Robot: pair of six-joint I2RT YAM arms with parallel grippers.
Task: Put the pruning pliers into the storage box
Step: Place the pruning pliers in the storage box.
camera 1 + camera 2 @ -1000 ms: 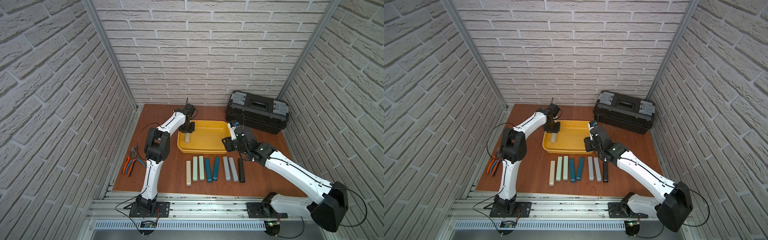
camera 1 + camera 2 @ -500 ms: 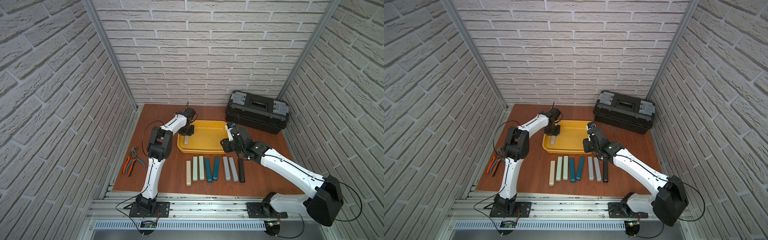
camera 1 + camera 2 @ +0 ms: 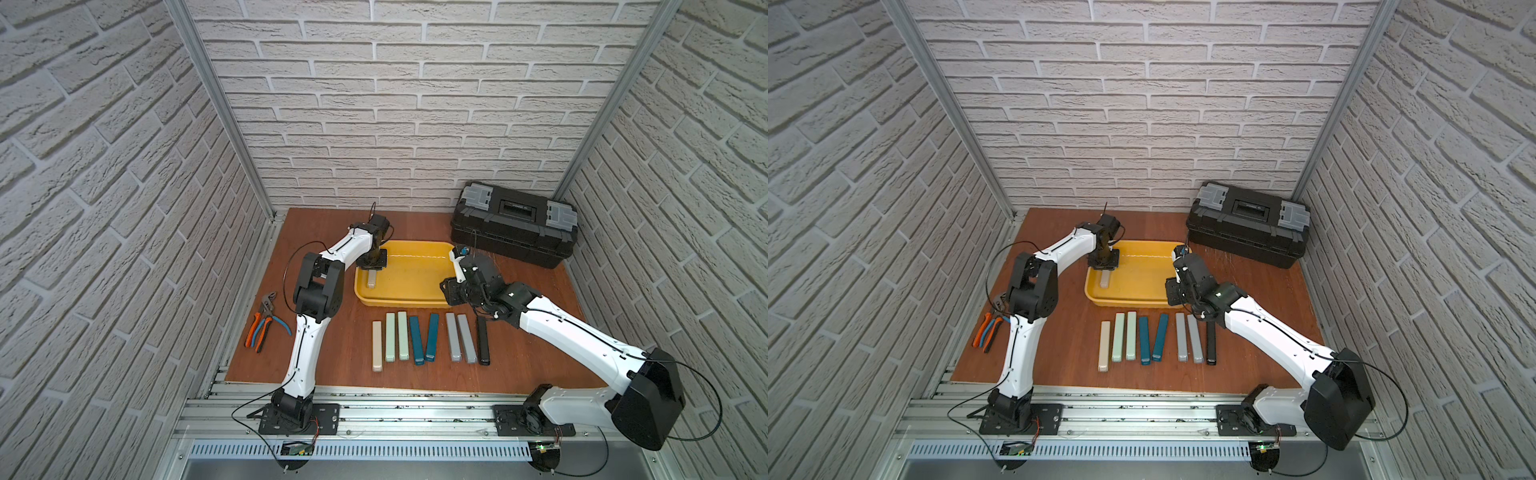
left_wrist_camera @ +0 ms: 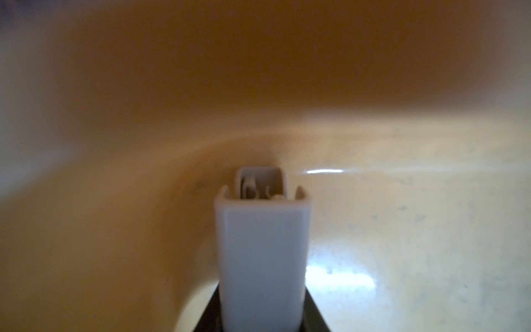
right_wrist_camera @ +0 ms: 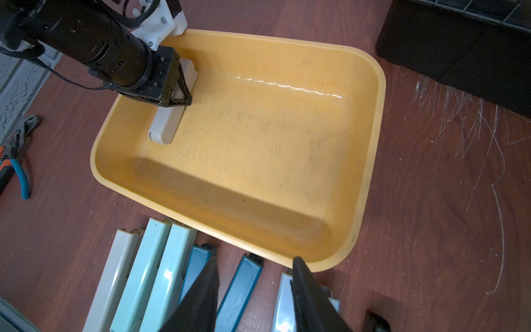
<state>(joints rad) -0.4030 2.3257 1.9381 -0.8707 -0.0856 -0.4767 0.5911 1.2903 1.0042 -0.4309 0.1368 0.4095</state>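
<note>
The left gripper has come down, clenched on a beige bar now lying on the storage box floor, close beside its side wall. The right gripper hangs spread and empty over the near rim, with wide open floor between them.

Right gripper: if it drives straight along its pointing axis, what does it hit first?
Right gripper would likely meet the storage box floor. Depth unclear.

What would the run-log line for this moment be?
left gripper: shut on beige bar inside yellow tub | right gripper: open, empty | tabletop: eight bars in row
</note>
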